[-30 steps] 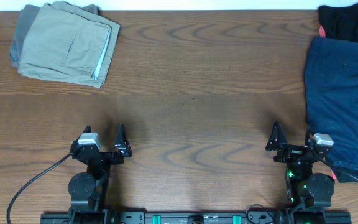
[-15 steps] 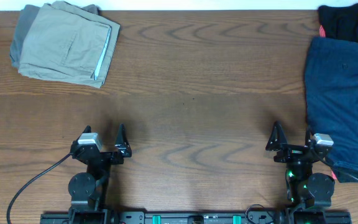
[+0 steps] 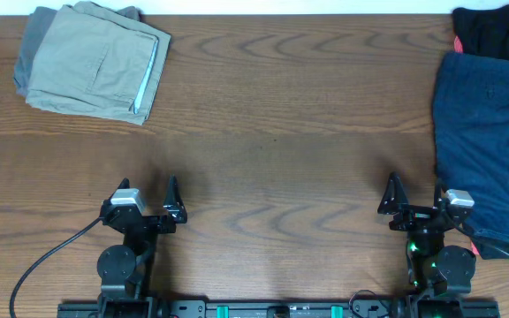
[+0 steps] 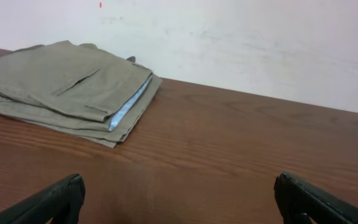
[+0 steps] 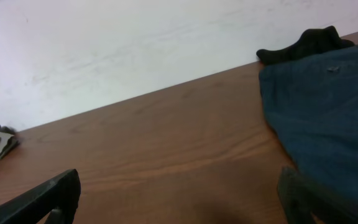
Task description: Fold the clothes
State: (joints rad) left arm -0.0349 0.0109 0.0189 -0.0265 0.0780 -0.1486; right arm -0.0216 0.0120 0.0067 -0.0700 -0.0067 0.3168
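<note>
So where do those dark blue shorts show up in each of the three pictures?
Overhead: the navy shorts lie spread along the right edge, below the black garment.
Left wrist: not in it; only the folded khaki shorts show, upper left.
Right wrist: right side, running off the frame, black garment beyond them.
Shared landmark: the wooden table meeting the white wall at its far edge.

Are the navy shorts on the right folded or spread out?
Spread out: the navy shorts lie broad and flat, with no stacked edges, unlike the folded khaki shorts.
</note>
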